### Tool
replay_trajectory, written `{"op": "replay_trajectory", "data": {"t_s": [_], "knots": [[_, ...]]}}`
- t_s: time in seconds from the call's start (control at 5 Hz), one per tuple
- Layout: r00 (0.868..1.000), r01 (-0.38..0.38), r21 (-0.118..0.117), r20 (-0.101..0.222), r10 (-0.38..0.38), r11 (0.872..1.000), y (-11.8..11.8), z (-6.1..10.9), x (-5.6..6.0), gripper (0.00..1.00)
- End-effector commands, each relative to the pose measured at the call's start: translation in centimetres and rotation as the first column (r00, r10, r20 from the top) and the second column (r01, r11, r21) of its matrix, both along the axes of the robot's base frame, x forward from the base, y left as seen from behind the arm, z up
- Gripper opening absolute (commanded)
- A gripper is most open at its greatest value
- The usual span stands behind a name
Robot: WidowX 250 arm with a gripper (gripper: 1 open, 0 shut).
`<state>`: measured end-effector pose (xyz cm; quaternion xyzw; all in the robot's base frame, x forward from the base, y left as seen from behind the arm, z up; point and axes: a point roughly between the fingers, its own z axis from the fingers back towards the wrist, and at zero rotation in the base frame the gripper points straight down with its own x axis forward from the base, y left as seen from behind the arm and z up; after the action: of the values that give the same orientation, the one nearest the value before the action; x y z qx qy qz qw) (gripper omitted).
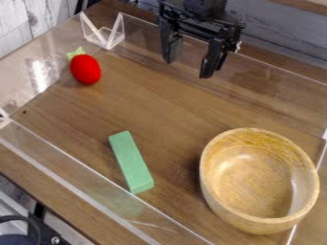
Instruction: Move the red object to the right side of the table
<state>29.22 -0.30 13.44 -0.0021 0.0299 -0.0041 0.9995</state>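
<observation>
Above the far middle of the table (192, 105), your gripper (188, 55) hung with its jaws spread wide, holding nothing and touching nothing. You had the red object (86, 68) lying well apart from it, near the far left wall. Nearer you sat a green block (129, 161) and a wooden bowl (259, 180).

Green rectangular block (130, 161): lying flat, long axis running near to far with a slight slant, left of centre in the near half; nothing touching it; wooden bowl (259, 179): upright at the near right, round, light-coloured grain, interior holding nothing visible, well apart from the block; small clear acrylic piece (102, 32), folded into a V, at the far left corner; pale boarded wall (29, 21) behind.
</observation>
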Motion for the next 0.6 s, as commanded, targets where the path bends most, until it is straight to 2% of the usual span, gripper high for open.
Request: {"op": "replay_trajectory", "data": {"t_s": [0.0,0.2,0.4], "knots": [[0.999,0.005,0.002,-0.032,-0.005,1.000,0.2,-1.1,-0.3,1.00],[0.998,0.055,0.007,-0.035,-0.055,0.998,3.9,-1.6,-0.7,1.00],[0.997,0.069,0.006,-0.023,-0.068,0.998,8.4,-1.8,-0.8,1.00]]}}
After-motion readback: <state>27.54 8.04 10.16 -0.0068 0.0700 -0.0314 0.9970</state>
